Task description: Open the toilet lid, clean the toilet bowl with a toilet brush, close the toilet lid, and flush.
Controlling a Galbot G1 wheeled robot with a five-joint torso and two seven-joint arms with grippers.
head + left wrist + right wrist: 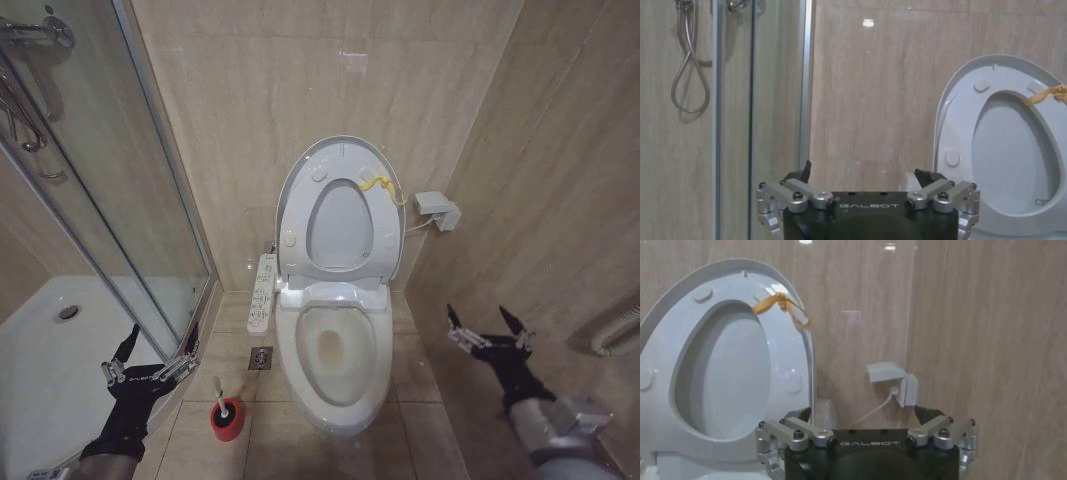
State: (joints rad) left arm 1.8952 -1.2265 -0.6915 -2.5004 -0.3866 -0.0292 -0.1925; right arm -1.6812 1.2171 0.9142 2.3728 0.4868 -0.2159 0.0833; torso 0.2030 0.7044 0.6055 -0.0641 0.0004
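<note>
The toilet lid [340,215] stands raised against the rear wall, a yellow tag [378,184] on its rim, leaving the toilet bowl [338,370] uncovered on the tiled floor [420,430]. The left tool [157,352], fingers spread wide and empty, hovers beside the shower door [110,180], near the toilet brush [224,408] standing in its red holder [228,422] left of the bowl. The right tool [489,325], also wide and empty, hangs right of the bowl, well apart from it.

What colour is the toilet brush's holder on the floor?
Red; the holder shows best in the head view, left of the toilet bowl.
</note>
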